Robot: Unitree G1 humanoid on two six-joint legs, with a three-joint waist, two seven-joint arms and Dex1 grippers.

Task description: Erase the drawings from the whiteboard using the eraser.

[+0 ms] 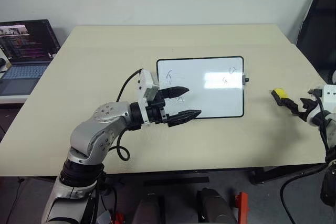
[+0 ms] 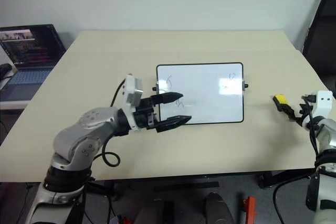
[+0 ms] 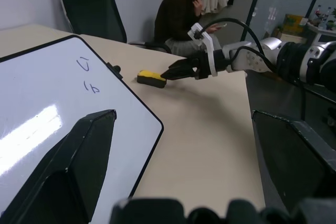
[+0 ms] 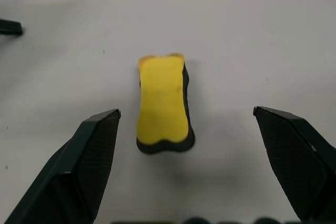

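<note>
Near the right edge of the table (image 1: 105,66), the eraser (image 1: 280,94) lies flat, yellow face up, just ahead of my right gripper (image 4: 186,129), whose jaws are spread as wide as they go, one finger on either side of the block but not touching it. The whiteboard (image 1: 210,85) sits at the middle of the table, well apart from the eraser, with the drawings (image 1: 170,76) untouched: small scribbles near its left side and a few more toward its upper right corner. My left gripper (image 1: 181,103) hangs over the board's lower left corner, jaws apart and empty. I judge the step in hand is picking up the eraser. Next I should ease the right fingers forward until they bracket the block's long sides, then pinch it squarely so it won't twist when wiping.
</note>
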